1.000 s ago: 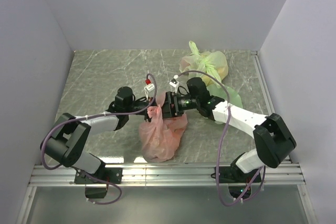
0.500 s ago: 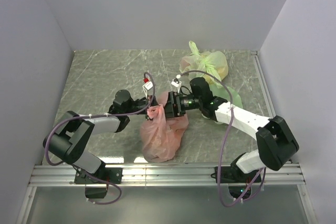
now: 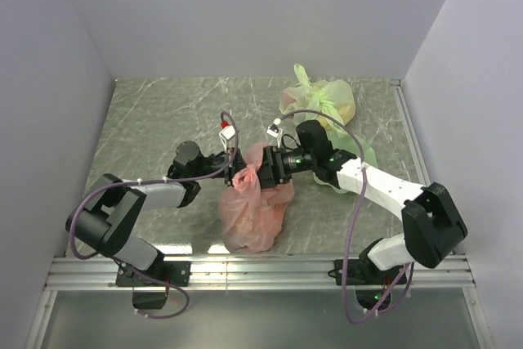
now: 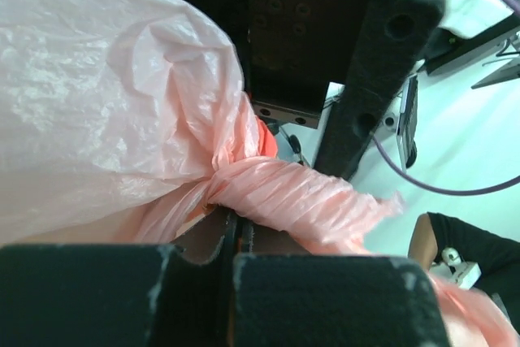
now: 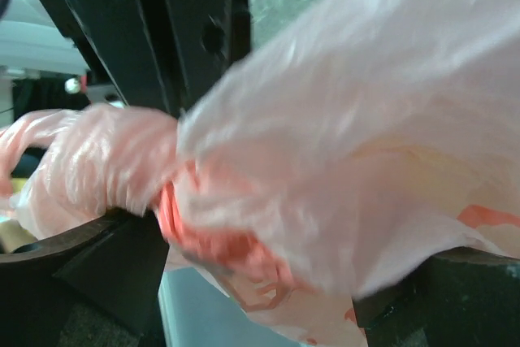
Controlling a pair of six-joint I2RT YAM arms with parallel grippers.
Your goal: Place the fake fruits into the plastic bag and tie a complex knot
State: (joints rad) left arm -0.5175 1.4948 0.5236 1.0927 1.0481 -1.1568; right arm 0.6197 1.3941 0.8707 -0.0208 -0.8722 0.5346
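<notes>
Plastic bag [image 3: 249,214] — pink, translucent, bulging, its body resting on the table [image 3: 155,120] at centre front, its neck lifted between the 2 arms. Fake fruits: none seen loose; judged to be inside, with an orange-red patch [image 4: 262,137] showing through the film. Twisted strand [image 4: 301,201] of the bag's top: roped tight and running into the seam of the left gripper [image 4: 231,253], which is clenched on it. Right gripper [image 3: 263,172]: jaws spread wide, straddling the gathered upper bag; whether its pads press the film cannot be told, as that view is blurred. Change over the last second: a lobe of pink film has risen between the 2 grippers and the left wrist has lifted slightly — judged a tightening pull, filling done and knotting under way. Beyond: 1 pale green knotted bag [image 3: 320,100] at the far right, 1 green plate [image 3: 364,153] partly under the right arm.
</notes>
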